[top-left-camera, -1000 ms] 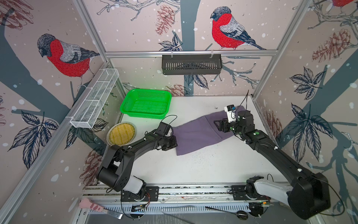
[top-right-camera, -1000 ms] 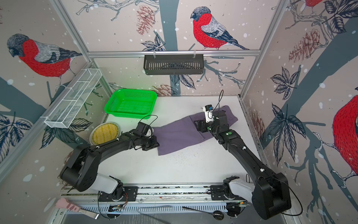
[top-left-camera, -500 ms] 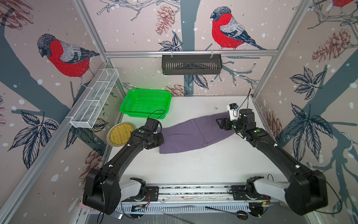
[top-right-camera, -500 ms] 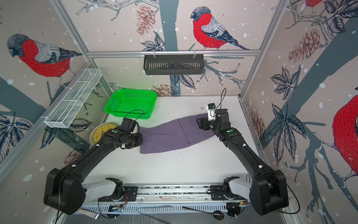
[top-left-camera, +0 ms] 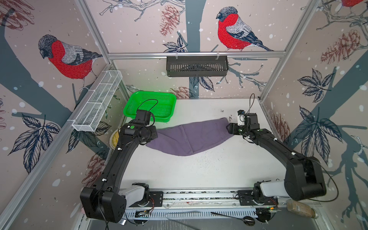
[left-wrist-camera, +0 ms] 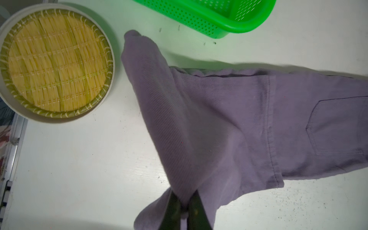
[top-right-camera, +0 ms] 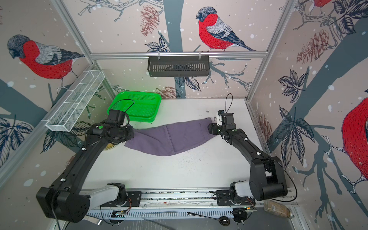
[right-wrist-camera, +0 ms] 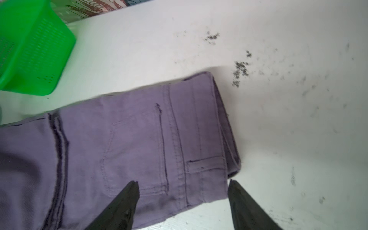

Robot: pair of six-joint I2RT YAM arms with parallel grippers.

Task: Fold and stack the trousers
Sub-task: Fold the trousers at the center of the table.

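The purple-grey trousers [top-left-camera: 189, 137] [top-right-camera: 173, 137] lie stretched across the middle of the white table, back pocket up. My left gripper [left-wrist-camera: 185, 199] is shut on a bunch of cloth at their left end, and it sits just in front of the green basket in both top views [top-left-camera: 154, 135] [top-right-camera: 131, 135]. My right gripper [right-wrist-camera: 183, 182] stands open over the waistband corner [right-wrist-camera: 229, 159] at the right end [top-left-camera: 229, 127] [top-right-camera: 210, 127]. One finger [right-wrist-camera: 127, 199] hangs above the pocket, the other just beyond the waistband edge. The cloth under them lies flat.
A green basket [top-left-camera: 151, 105] stands at the back left. A round woven yellow tray [left-wrist-camera: 55, 63] lies at the table's left edge, partly under my left arm. A white wire rack [top-left-camera: 97, 103] and a black rack [top-left-camera: 197, 65] hang on the walls. Dark crumbs [right-wrist-camera: 241, 69] dot the table.
My left gripper has pulled its end of the trousers to the left and slightly back, so the cloth is drawn out longer and has slid left. The right gripper came lower at the waistband end.
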